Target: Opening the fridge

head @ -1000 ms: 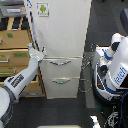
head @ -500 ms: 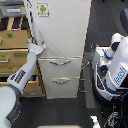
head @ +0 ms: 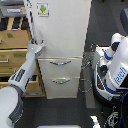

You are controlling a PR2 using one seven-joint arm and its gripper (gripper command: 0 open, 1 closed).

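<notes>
The exterior view is soft and low in detail, with blocky edges and no crisp lines anywhere. Light falls evenly and fairly brightly on the fridge [head: 62, 45], whose white door is softly shaded, and its green-and-white sticker [head: 43, 9] is still recognisable. The curved silver handles [head: 61, 63] catch faint highlights. The floor [head: 60, 112] around it is dim and murky, darkest toward the lower corner on the exterior view's right. The white robot body [head: 116, 70] on that side glows bright and slightly blurred. Shadows are weak and diffuse.
</notes>
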